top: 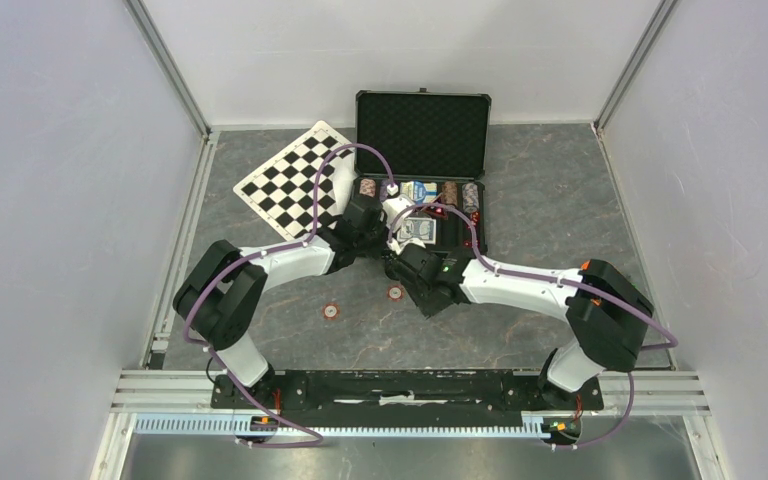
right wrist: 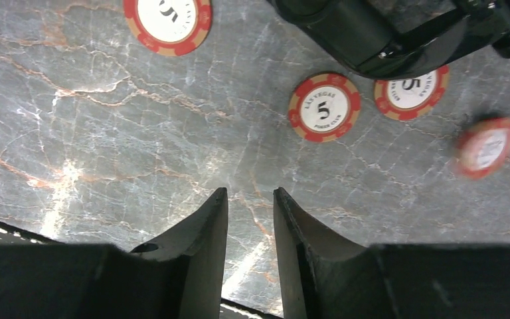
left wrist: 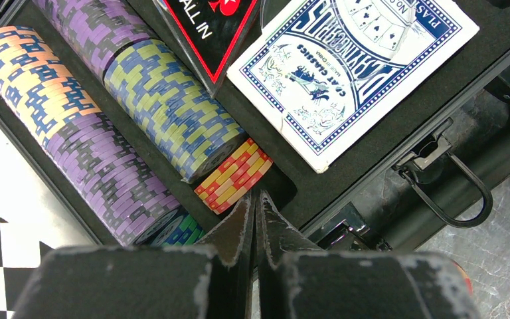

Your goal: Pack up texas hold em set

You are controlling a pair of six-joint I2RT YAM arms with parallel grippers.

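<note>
The black case (top: 368, 110) lies open at the back, its foam tray holding rows of striped poker chips (left wrist: 166, 109) and a blue card deck (left wrist: 352, 73). My left gripper (left wrist: 255, 197) is shut and empty, its tips just at a short red-and-yellow chip stack (left wrist: 234, 174) at the near end of a tray slot; in the top view it (top: 368, 225) is over the tray's near left part. My right gripper (right wrist: 250, 194) is open and empty above the table in front of the case handle (right wrist: 365, 33). Red "5" chips (right wrist: 324, 106) lie loose ahead of it.
A black-and-white checkered board (top: 295, 180) lies left of the case. Two more red chips (top: 331, 311) lie on the grey marble-patterned table in front of the arms. White walls stand on three sides. The arms nearly touch in front of the case.
</note>
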